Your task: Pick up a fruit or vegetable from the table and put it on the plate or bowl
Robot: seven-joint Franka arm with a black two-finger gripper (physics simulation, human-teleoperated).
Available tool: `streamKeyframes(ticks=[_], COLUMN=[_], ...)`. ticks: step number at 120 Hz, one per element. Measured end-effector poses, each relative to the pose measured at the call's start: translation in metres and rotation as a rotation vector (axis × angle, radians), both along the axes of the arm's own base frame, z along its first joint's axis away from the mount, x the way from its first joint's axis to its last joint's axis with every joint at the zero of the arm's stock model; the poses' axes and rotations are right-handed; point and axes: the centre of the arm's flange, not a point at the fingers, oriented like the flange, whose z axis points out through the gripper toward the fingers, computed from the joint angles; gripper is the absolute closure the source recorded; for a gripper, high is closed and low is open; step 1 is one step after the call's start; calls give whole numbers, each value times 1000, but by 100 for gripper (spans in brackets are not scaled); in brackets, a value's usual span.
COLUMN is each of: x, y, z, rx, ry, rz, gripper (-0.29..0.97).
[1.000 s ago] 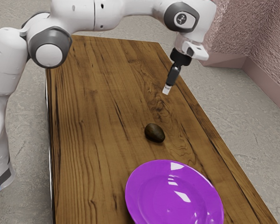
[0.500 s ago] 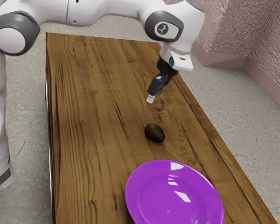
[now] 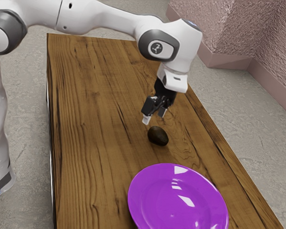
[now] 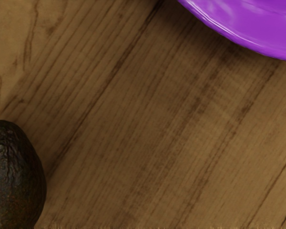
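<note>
Hovering just above the dark brown, pebbly-skinned avocado on the wooden plank table, the black two-finger gripper holds nothing, fingers seemingly parted; the glossy purple plate lies nearby.

Tally: 1 fruit, 1 dish, 1 table, 1 arm.
Detail: 1 dark avocado; 1 purple plate; 1 wooden table w/ both on it; 1 white robot arm w/ 1 black gripper, 2 fingers, set apart. Wrist view tallies the same: 1 avocado, 1 plate rim, 1 tabletop. Total on the table: 2 items, 1 of each kind.
</note>
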Motion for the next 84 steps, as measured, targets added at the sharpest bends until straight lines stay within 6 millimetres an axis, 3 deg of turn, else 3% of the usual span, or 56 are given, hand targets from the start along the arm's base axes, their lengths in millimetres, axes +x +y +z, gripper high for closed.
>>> streamKeyframes(ticks=[20,49,59,67,84], x=[0,2,-4,-5,7], y=[17,99,119,106,29], z=[0,-7,1,3,-3], rx=[1,14,20,26,25], ry=[16,64,57,51,20], rz=[55,265,317,300,183], gripper=[0,0,0,0,0])
